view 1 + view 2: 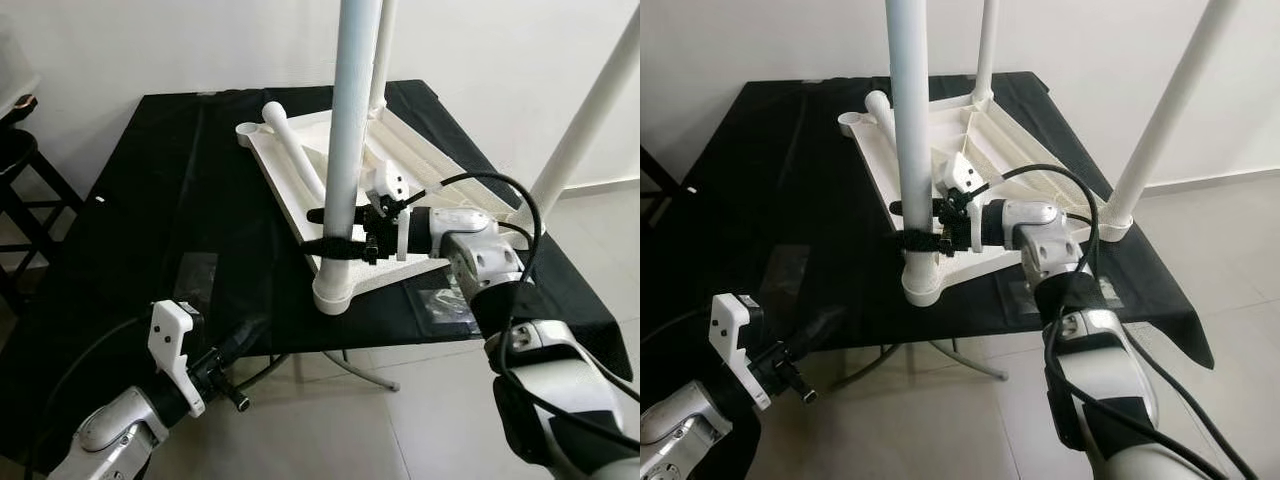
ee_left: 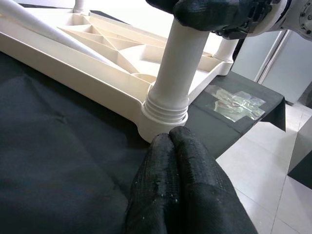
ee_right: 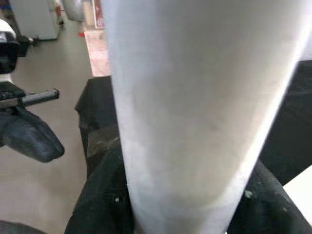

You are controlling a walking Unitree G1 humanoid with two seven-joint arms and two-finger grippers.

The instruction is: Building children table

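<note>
**Gripping a table leg at the near corner**

Clamping its two black fingers around a white leg [image 1: 350,150], the right gripper [image 1: 338,230] holds the upright tube a little above the socket at the near corner of the upturned white tabletop [image 1: 420,160]. The tabletop lies underside up on a black cloth [image 1: 150,200], ribs showing. Two more legs stand upright from its far and right corners, and a loose leg [image 1: 295,155] lies across it, left of the held leg. The left gripper [image 2: 181,141], fingers pressed together on nothing, hovers over the cloth's near edge, just short of the same corner socket. A clear plastic bag [image 2: 234,103] lies on the cloth to the right of that corner.
</note>
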